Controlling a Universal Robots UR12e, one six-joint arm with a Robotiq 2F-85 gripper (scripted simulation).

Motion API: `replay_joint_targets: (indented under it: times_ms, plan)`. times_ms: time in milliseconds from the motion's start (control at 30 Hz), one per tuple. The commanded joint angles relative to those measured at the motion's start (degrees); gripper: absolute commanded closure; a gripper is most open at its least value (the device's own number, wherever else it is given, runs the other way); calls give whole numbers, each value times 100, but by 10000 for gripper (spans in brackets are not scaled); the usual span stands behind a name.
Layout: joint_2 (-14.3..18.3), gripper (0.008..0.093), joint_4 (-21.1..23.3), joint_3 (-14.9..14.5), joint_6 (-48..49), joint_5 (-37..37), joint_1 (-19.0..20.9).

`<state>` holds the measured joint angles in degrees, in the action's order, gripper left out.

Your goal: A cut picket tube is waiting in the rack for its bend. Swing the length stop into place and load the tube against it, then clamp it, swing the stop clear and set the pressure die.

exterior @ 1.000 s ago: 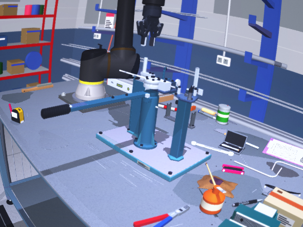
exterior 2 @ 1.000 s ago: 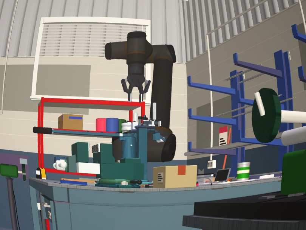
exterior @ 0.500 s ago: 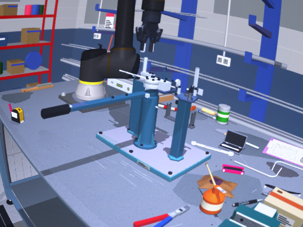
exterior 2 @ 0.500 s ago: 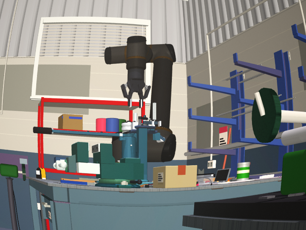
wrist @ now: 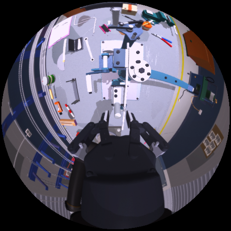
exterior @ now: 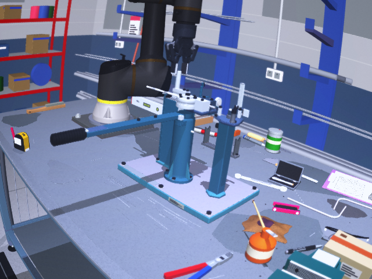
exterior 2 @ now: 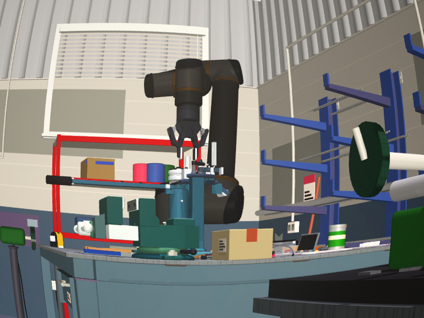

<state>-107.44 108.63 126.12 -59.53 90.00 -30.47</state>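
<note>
The thin white picket tube (exterior: 168,92) (wrist: 125,85) lies across the top of the blue tube bender, running past the round white bend die (exterior: 187,100) (wrist: 140,70). A short pale upright handle (exterior: 178,78) (wrist: 117,110) (exterior 2: 187,161) stands at the near end of the bender head. The tall pale length stop post (exterior: 240,95) (exterior 2: 213,154) stands on the second blue column. My gripper (exterior: 180,64) (exterior 2: 187,153) (wrist: 118,116) hangs straight above the upright handle, pointing down. It is open and holds nothing.
The bender's long blue lever with a black grip (exterior: 67,136) (exterior 2: 59,180) sticks out toward the table's left side. The tube rack (exterior: 219,139) stands behind the bender. A green-striped can (exterior: 273,140), wrench (exterior: 260,181), oil can (exterior: 260,244) and pliers (exterior: 196,266) lie to the right and front.
</note>
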Motion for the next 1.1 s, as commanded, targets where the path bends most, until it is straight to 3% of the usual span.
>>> replay_joint_targets:
  times_ms: [0,1067]
  plan:
    - [2,534,14,-1,0,0,0]
    - [79,534,248,156,0,0,0]
